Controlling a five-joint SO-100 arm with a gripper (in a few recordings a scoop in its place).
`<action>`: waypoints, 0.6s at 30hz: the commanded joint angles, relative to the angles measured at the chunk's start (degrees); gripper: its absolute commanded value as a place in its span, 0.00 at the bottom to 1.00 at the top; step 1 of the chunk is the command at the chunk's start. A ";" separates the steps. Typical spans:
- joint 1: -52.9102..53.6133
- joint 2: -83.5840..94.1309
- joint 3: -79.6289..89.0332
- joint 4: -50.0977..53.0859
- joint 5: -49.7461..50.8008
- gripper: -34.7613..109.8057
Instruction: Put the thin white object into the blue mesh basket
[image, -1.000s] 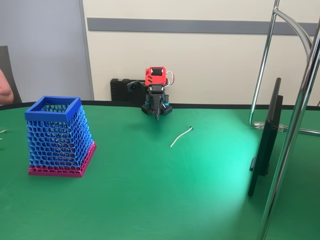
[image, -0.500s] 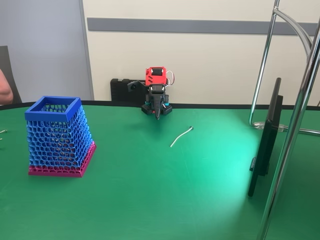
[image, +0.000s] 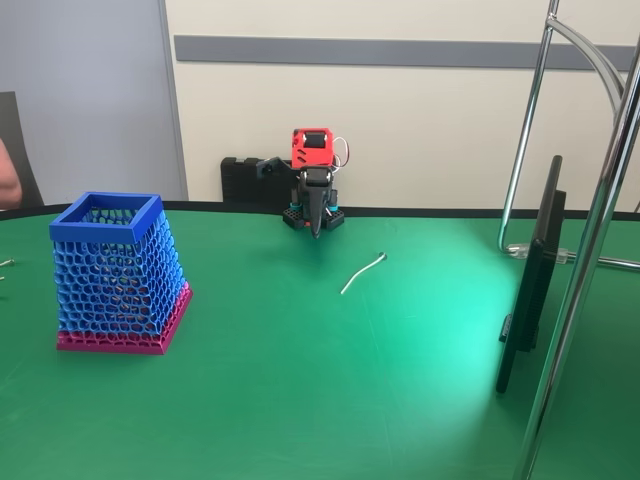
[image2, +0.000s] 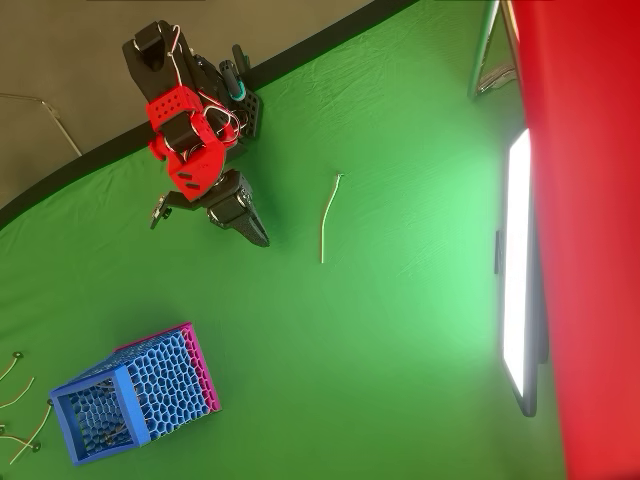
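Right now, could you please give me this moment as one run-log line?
phase: before pickup | gripper: shut, empty, near arm base | white strip: flat on green table, untouched | blue basket: upright, far from strip

Green cloth-covered table (image2: 380, 330). Red-and-black robot arm (image2: 185, 140) at upper left; dark gripper (image2: 252, 228) points down-right, jaws together, holding nothing. Thin white curved strip (image2: 327, 217) lies on cloth just right of gripper, apart from it. Blue honeycomb-mesh basket with magenta bottom band (image2: 135, 392) at lower left, well apart from strip. Several similar thin strips (image2: 22, 400) near left edge beside basket.
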 joint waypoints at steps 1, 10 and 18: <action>0.00 -5.80 -5.19 -2.55 -1.58 0.24; -1.76 -25.75 -19.42 -6.86 -9.76 0.25; -8.00 -37.71 -30.50 2.81 -21.18 0.26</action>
